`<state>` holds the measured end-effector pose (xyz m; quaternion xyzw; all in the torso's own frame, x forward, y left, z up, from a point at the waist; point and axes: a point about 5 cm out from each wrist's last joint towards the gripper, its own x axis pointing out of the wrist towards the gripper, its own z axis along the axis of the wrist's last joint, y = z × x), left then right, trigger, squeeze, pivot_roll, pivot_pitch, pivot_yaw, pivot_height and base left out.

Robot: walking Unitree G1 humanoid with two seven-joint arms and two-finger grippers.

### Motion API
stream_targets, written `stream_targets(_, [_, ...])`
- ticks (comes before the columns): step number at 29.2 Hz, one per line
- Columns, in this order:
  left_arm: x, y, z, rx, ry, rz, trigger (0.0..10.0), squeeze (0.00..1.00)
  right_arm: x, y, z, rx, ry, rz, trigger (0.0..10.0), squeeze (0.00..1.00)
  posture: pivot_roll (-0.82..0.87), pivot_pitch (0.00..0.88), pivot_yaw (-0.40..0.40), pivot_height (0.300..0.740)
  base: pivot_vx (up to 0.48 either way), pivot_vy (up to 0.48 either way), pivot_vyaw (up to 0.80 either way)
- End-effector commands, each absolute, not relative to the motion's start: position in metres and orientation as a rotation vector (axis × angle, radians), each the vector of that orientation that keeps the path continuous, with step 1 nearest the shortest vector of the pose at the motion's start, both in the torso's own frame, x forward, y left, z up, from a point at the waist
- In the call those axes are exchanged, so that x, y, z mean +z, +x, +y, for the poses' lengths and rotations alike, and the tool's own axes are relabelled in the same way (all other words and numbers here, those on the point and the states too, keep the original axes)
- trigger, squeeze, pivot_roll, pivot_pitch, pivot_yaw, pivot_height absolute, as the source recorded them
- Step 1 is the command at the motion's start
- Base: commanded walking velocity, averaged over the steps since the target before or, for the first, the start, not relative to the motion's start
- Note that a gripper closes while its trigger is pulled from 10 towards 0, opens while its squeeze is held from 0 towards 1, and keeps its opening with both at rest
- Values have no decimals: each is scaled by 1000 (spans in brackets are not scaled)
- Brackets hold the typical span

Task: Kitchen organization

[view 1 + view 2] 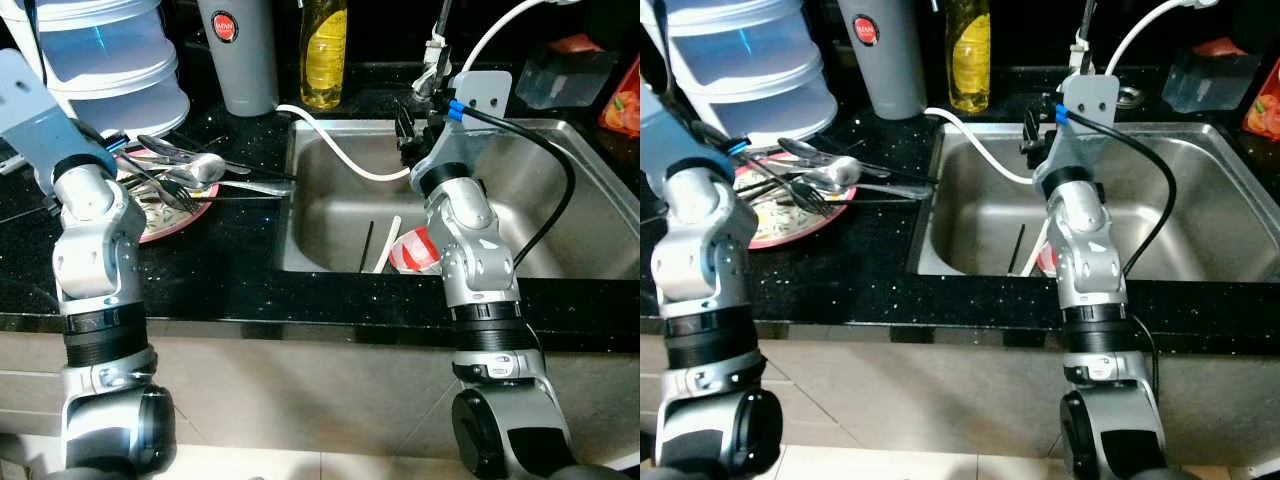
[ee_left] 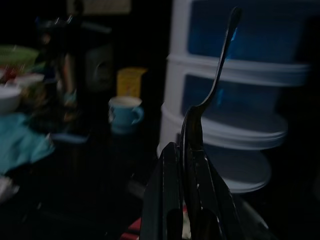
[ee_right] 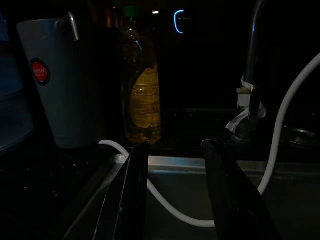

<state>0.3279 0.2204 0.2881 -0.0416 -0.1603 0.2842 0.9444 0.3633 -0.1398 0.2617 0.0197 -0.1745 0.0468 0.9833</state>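
The left gripper (image 2: 187, 200) pinched a thin metal fork (image 2: 212, 87); the right gripper (image 3: 175, 195) hung apart over the steel sink (image 1: 560, 215).

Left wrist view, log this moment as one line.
left tool shut on fork | right tool open over sink

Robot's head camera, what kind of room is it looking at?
Most likely a home kitchen. There is a steel sink set in a black counter, a plate piled with used cutlery, and a bottle of yellow liquid by the tap, perhaps dish soap.
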Motion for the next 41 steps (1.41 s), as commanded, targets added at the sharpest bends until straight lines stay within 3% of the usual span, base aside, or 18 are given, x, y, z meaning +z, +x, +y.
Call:
stream_targets(1, [297,326,216,544,-40,-378,10000,0,262,363,-136,104,50,-356,10000,0,-4,0,52,740,0,0,0])
stream_targets(8, [296,330,193,378,-47,-373,10000,0,261,363,-136,102,52,-355,10000,0,-4,0,54,740,0,0,0])
stream_targets(10, [294,332,177,228,-143,-351,10000,0,261,363,-136,101,53,-355,10000,0,-2,0,54,740,0,0,0])
stream_targets(12, [294,332,177,228,-143,-351,10000,0,261,363,-136,101,53,-355,10000,0,-2,0,54,740,0,0,0])
stream_targets(13, [288,334,152,5,-264,-282,10000,0,261,364,-136,100,54,-356,10000,0,-3,0,56,740,0,0,0])
stream_targets(16, [285,333,141,-86,-300,-250,10000,0,262,364,-136,100,55,-356,10000,0,-3,0,56,740,0,0,0])
stream_targets(21, [250,328,95,-390,-264,-38,10000,0,262,364,-137,97,55,-359,10000,0,-8,0,59,740,0,0,0])
stream_targets(26, [226,321,74,-483,-238,67,10000,0,262,364,-137,96,53,-360,10000,0,-11,0,63,740,0,0,0])
stream_targets(27, [214,320,68,-500,-215,107,10000,494,262,364,-138,95,52,-361,10000,0,-16,0,65,740,0,0,0])
stream_targets(28, [214,320,68,-500,-215,107,10000,494,262,364,-138,95,52,-361,10000,0,-16,0,65,740,0,0,0])
stream_targets(29, [205,318,65,-507,-197,142,10000,1000,263,364,-138,93,52,-363,10000,0,-17,0,66,740,0,0,0])
stream_targets(36, [198,321,73,-458,-197,165,10000,1000,262,363,-140,89,50,-362,10000,0,-16,0,64,740,0,0,0])
stream_targets(37, [206,322,78,-438,-226,118,10000,0,262,363,-140,89,51,-361,10000,0,-14,0,64,740,0,0,0])
stream_targets(40, [216,325,86,-384,-211,43,10000,0,261,363,-140,89,51,-362,10000,0,-13,0,62,740,0,0,0])
stream_targets(41, [224,329,97,-292,-210,-9,10000,0,261,363,-139,90,52,-362,10000,0,-11,0,64,740,0,0,0])
